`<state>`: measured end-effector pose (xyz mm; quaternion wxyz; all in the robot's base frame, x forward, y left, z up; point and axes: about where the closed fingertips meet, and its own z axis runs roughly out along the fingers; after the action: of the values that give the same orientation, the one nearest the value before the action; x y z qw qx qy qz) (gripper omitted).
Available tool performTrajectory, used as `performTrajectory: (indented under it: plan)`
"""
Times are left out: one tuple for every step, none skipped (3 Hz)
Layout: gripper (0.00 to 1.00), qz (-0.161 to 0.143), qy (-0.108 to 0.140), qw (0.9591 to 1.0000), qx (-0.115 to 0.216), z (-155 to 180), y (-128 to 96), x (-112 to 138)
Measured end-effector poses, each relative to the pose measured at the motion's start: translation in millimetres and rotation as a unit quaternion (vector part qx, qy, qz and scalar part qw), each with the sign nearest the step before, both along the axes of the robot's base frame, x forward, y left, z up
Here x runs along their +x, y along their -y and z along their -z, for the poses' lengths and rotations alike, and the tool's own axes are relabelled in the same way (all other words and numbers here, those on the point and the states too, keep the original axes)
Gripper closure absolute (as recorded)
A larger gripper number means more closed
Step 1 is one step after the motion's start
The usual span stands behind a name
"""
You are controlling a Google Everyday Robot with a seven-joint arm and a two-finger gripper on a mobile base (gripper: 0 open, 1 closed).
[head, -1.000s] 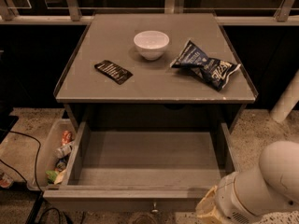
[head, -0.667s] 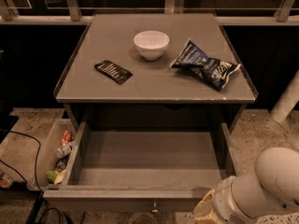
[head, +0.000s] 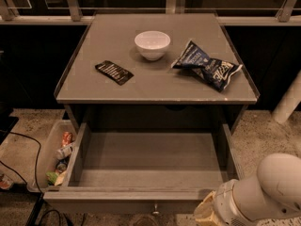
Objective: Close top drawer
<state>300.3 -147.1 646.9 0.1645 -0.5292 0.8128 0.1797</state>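
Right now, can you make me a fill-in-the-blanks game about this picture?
1. The top drawer is pulled ___.
2. The bowl on the cabinet top is coloured ___.
3. The bowl stands between the black packet and the chip ___.
4. The tool is near the drawer's front ___ corner.
Missing words: open, white, bag, right.

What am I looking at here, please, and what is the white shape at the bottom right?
One camera looks down on a grey cabinet. The white shape is a robot's arm; its gripper is at the bottom right, by the front right corner of the top drawer, which is pulled open and looks empty. The gripper holds nothing. On top lie a white bowl, a black packet and a blue snack bag. A bin of small items stands on the floor, left.
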Motion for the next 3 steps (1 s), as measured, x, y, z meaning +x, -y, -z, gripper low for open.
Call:
performTrajectory:
  plan:
    - [0.59,0.000,0.000,1.0000,0.000,0.0,0.0,0.0]
    - [0.35,0.000,0.000,1.0000,0.000,0.0,0.0,0.0]
    - [0.12,0.000,0.000,1.0000,0.000,-0.1,-0.1,0.1]
